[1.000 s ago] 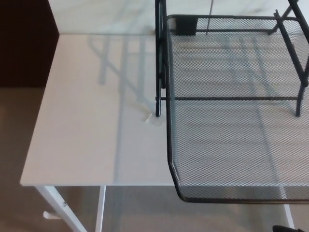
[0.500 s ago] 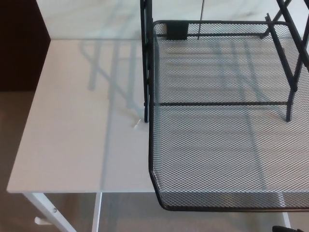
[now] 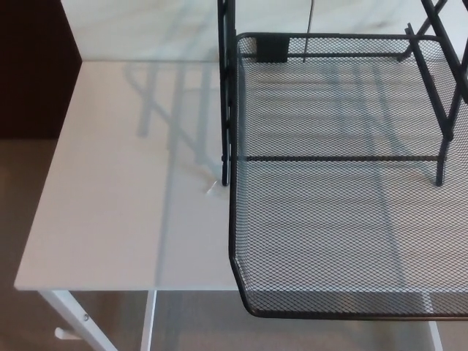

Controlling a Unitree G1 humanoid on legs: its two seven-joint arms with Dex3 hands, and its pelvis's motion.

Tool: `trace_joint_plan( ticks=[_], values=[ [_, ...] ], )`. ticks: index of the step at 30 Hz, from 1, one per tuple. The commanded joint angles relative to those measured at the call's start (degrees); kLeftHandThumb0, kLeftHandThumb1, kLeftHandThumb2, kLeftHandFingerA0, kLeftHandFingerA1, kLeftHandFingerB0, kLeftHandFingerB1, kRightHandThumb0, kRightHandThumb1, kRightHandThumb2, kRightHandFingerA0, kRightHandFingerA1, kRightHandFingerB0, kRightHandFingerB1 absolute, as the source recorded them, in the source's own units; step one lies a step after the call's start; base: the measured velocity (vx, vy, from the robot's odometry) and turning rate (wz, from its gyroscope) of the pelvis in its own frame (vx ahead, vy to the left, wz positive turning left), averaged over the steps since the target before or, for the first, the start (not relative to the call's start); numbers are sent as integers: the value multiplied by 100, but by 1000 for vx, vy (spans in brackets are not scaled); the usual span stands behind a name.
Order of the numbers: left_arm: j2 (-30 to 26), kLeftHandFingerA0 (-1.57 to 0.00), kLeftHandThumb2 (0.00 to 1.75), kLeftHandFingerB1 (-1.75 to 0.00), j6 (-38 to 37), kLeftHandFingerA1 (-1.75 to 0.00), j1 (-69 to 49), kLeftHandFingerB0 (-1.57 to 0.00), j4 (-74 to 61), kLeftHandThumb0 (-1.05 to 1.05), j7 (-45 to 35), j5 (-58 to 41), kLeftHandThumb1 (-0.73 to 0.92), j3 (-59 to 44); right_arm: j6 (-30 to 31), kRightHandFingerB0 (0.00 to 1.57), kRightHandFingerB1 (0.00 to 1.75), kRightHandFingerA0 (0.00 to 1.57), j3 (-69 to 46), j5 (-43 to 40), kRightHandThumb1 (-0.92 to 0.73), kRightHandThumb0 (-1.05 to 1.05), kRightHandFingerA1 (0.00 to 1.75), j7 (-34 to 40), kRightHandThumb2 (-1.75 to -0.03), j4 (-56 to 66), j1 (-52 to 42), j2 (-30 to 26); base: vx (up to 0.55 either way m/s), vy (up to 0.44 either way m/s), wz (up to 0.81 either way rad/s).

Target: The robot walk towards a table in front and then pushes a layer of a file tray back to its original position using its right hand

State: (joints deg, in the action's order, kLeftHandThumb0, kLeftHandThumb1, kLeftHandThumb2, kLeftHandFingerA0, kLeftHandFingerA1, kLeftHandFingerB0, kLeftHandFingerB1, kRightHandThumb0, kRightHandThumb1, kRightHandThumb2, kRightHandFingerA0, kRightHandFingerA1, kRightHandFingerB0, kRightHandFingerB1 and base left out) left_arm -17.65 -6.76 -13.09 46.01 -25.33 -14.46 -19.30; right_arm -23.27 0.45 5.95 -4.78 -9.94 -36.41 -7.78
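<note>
- The mesh tray layer [image 3: 344,219] was the main thing here: black wire mesh with a solid rim, filling most of the right half of the head view.
- It was pulled out toward the camera, so its front edge stuck out past the front edge of the table [image 3: 124,212] and hung over the floor [image 3: 22,322].
- Its right side ran off the picture, so I couldn't see how far it went that way.
- The back of the layer sat inside the black frame [image 3: 225,110] of the file tray, with one upright post on the left just beside the layer's left rim and slanted bars on the far right.
- A thin cross bar [image 3: 336,157] ran left to right across the mesh, about midway back.
- A small dark block [image 3: 272,47] was at the back left corner of the layer, right against the rear rim.
- The white tabletop was bare on the left, with only striped shadows from the frame falling on it.
- A tiny pale speck [image 3: 211,189] lay on the table just beside the foot of the left post; too small to tell what it was.
- White table legs [image 3: 69,314] showed under the front edge, over a brownish floor.
- Neither robot hand showed up anywhere, so there's nothing to say about whether they were holding anything.
</note>
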Motion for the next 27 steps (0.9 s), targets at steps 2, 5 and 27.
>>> trace_joint_plan(
  ticks=[2,5,27],
  values=[
    [-175,-57,64,-45,69,-57,79,-35,130,-32,-84,-16,42,-46,-2383,46,52,56,-140,1617,-44,-49,57,962,-76,1822,-1775,122,0,0,0],
    [-167,-65,54,-40,59,-53,62,-39,75,-26,-26,3,48,-46,-3042,47,53,58,-267,1649,-44,-48,57,969,-77,2120,-1957,251,0,0,0],
    [-169,-56,65,-46,153,-57,142,-37,-43,-32,106,2,44,-68,-5958,44,37,40,-1384,1283,-60,-61,43,834,-59,3225,-591,2120,0,0,0]
  ],
)
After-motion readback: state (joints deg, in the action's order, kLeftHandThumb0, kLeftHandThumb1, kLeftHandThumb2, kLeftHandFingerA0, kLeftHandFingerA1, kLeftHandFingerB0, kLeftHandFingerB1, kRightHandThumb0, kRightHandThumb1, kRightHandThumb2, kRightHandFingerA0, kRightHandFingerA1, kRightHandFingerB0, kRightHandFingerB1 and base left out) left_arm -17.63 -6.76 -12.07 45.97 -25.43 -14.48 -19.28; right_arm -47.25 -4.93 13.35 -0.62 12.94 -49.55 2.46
